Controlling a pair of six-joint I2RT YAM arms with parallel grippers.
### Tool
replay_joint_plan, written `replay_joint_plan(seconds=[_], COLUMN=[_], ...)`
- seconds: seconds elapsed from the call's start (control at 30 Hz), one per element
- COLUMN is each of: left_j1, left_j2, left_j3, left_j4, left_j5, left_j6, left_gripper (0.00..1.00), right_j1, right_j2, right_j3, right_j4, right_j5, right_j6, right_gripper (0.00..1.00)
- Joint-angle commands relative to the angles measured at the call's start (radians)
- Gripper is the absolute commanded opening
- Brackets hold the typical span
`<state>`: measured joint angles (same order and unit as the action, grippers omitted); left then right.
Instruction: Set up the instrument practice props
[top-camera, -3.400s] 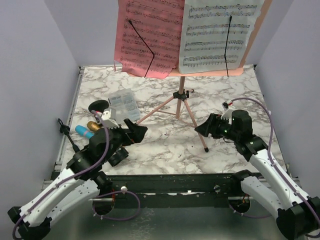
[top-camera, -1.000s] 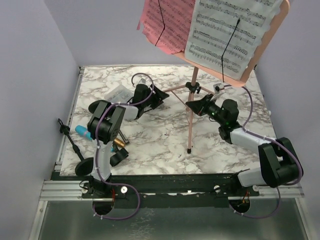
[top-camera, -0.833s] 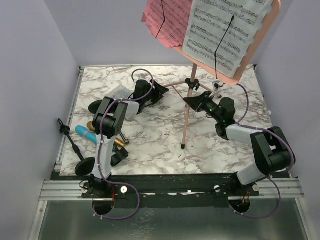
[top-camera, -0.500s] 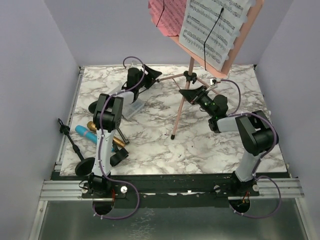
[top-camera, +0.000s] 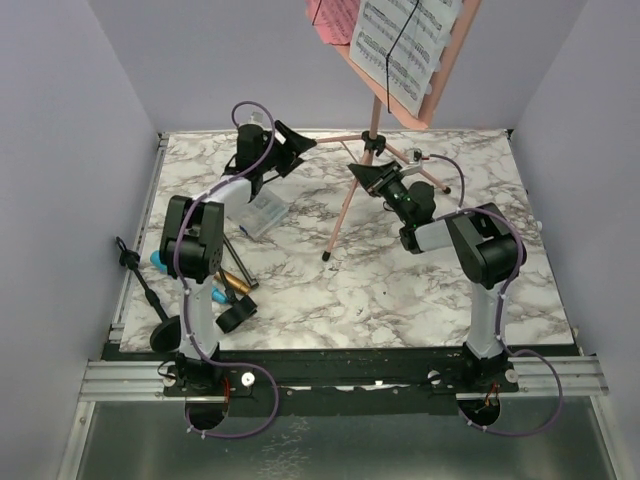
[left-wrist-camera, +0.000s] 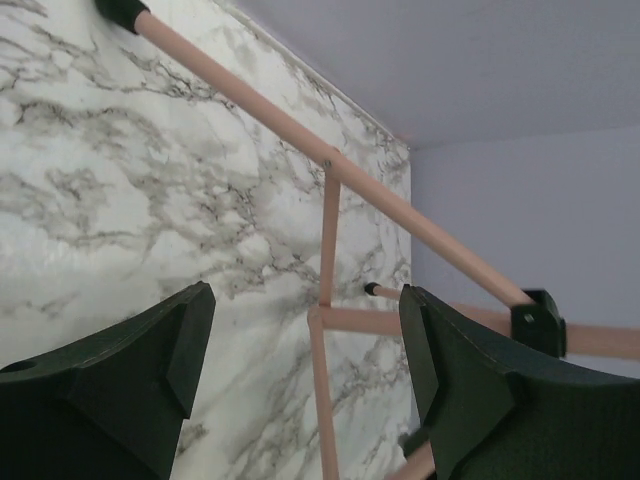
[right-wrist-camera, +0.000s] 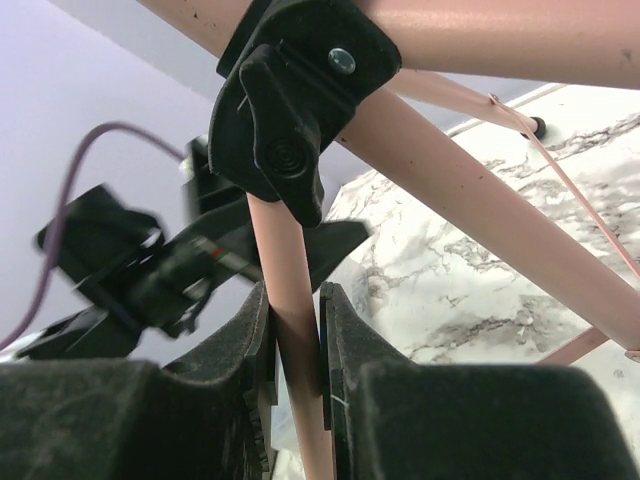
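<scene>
Pink music rack (top-camera: 400, 50), pages fitted, is found leaning near the desk's (top-camera: 420, 300) far edge. Its tubing is clamped in the right hand (right-wrist-camera: 293, 322). The left hand (left-wrist-camera: 307, 325) is held apart, empty. Gold microphone (top-camera: 236, 284), blue microphone (top-camera: 160, 263) and mounts (top-camera: 236, 316) are left unassembled near the left edge.

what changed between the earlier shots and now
The pink music rack was carried toward the far wall and turned; its near foot ended further left. The right gripper is now clamped on a tripod leg. The left gripper followed toward the far wall and closed a little, a leg running free past its jaws. The gold microphone and blue microphone lie where they were.
</scene>
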<state>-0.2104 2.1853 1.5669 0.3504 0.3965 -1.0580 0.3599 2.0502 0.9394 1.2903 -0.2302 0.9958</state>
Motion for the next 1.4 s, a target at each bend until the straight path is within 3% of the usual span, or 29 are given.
replay_joint_plan(seconds=[0.0, 0.2, 0.47, 0.67, 0.8, 0.87, 0.97, 1.2, 1.27, 1.37], left_j1=[0.023, 0.05, 0.1, 0.161, 0.276, 0.363, 0.399, 0.389, 0.371, 0.33], left_j2=[-0.263, -0.566, -0.944, -1.12, -1.116, -1.073, -0.999, -0.893, -0.885, -0.862], left_j3=[-0.196, -0.434, -0.596, -0.646, -0.682, -0.702, -0.743, -0.808, -0.818, -0.827], left_j4=[-0.075, -0.174, -0.575, -0.815, -0.86, -0.866, -0.825, -0.721, -0.686, -0.662], left_j5=[0.021, 0.086, -0.025, -0.218, -0.363, -0.357, -0.346, -0.368, -0.379, -0.463], left_j6=[0.004, 0.033, 0.298, 0.394, 0.383, 0.35, 0.29, 0.247, 0.258, 0.265], left_gripper=[0.82, 0.89, 0.95, 0.99, 0.99, 0.99, 0.99, 0.81, 0.71, 0.68], right_j1=[-0.018, -0.015, -0.013, -0.013, -0.013, -0.013, -0.013, -0.014, -0.013, -0.014], right_j2=[0.123, 0.11, -0.002, -0.136, -0.242, -0.303, -0.424, -0.638, -0.703, -0.774], right_j3=[-0.026, -0.023, 0.017, -0.01, -0.026, -0.042, -0.096, -0.19, -0.242, -0.269], right_j4=[-0.321, -0.286, -0.447, -0.553, -0.677, -0.744, -0.814, -1.016, -1.037, -1.095], right_j5=[0.183, 0.091, 0.008, -0.015, -0.04, -0.046, -0.037, -0.081, -0.066, -0.042], right_j6=[0.062, 0.008, -0.054, -0.105, -0.166, -0.208, -0.275, -0.429, -0.448, -0.487], right_gripper=[0.0, 0.02, 0.43, 0.64, 0.83, 0.88, 0.94, 0.96, 0.95, 0.95])
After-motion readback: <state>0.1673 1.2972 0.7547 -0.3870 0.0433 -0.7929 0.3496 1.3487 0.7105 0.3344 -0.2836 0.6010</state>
